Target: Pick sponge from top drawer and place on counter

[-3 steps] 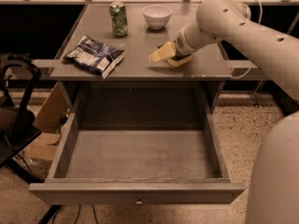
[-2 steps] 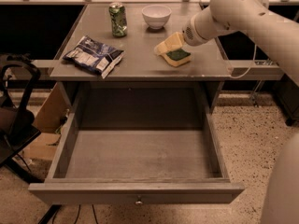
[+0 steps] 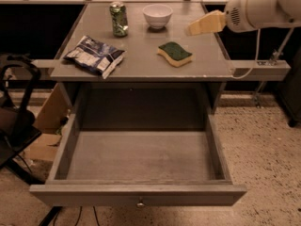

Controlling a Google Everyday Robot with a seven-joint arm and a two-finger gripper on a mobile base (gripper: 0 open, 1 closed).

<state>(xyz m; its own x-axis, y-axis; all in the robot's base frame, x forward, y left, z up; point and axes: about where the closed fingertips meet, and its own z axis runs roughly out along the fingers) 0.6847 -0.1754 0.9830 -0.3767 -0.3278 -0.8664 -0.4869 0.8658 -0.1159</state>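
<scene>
The sponge (image 3: 175, 53), dark green face up over yellow foam, lies flat on the grey counter (image 3: 141, 60), right of centre near the front edge. My gripper (image 3: 203, 24) hangs in the air above and to the right of the sponge, apart from it and holding nothing. The top drawer (image 3: 136, 154) is pulled fully out below the counter. Its inside shows nothing in it, and its round knob (image 3: 140, 204) is on the front panel.
A blue-and-white snack bag (image 3: 95, 55) lies on the counter's left. A green can (image 3: 118, 19) and a white bowl (image 3: 157, 15) stand at the back. A black chair (image 3: 14, 121) and a cardboard box (image 3: 47, 131) sit left of the drawer.
The gripper has let go of the sponge and has risen up and to the right, away from it. The sponge now lies free on the counter.
</scene>
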